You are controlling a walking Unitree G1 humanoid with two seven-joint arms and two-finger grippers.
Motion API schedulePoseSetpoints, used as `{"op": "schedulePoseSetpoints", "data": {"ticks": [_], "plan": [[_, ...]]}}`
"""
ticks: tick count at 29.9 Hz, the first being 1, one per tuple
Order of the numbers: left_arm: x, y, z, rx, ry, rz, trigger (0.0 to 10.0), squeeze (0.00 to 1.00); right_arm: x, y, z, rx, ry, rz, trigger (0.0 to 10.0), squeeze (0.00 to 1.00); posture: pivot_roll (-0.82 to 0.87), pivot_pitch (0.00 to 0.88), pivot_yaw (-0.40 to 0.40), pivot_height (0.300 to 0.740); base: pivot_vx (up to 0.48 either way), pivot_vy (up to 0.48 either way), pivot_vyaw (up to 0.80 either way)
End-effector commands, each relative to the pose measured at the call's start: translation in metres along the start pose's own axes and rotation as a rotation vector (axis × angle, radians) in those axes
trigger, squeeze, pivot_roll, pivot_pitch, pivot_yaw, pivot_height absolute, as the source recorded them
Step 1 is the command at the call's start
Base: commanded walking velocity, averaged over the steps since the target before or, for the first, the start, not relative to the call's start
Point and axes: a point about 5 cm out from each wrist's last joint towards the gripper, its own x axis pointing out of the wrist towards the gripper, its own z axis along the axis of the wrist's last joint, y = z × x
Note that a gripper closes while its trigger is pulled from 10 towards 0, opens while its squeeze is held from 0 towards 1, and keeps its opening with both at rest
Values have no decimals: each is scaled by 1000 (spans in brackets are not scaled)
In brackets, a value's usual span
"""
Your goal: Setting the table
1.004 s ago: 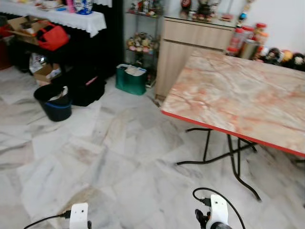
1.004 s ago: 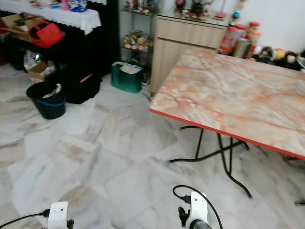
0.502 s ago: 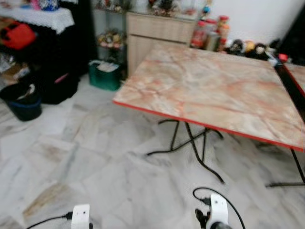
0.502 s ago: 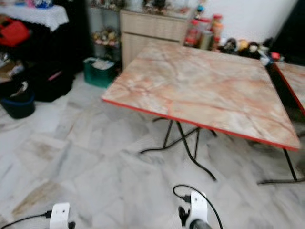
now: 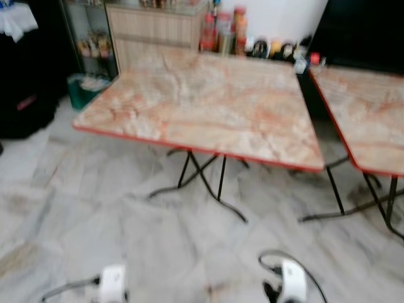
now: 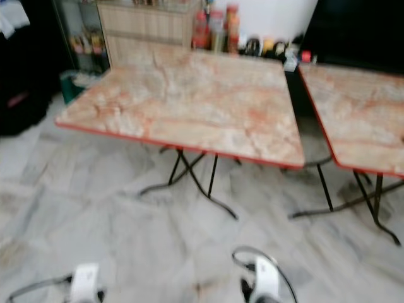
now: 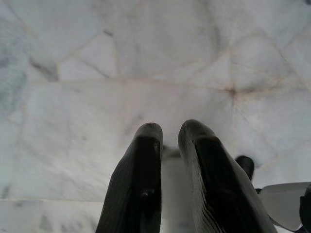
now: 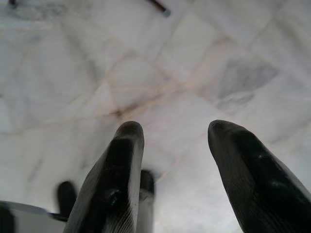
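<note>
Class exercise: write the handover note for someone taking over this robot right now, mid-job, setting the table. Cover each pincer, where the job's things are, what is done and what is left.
Left pincer: hanging low over the marble floor, fingers nearly together, holding nothing.
Right pincer: also low over the floor, fingers apart, empty.
Near table: straight ahead, marble-patterned top with red edge, bare. Second table stands to its right with a gap between.
Done: nothing laid yet.
Left: the whole setting; no tableware can be made out, and the head views are blurred.
</note>
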Motion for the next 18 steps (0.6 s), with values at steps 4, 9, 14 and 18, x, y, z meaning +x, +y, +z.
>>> {"op": "schedulePoseSetpoints", "data": {"ticks": [4,9,14,18], "plan": [[-1,9,-3,18,14,19,10000,0,2,8,4,13,-15,18,10000,0,120,0,-65,740,0,-440,0],[-1,9,-3,15,15,23,10000,0,2,8,4,13,-15,17,10000,0,118,0,-67,740,0,-436,0],[-1,10,-4,9,19,28,10000,0,2,7,5,10,-13,15,10000,0,120,0,-70,740,0,-439,0],[-1,11,-5,-20,22,23,10000,0,2,7,5,7,-12,16,10000,0,120,0,-72,740,0,-88,0]]}}
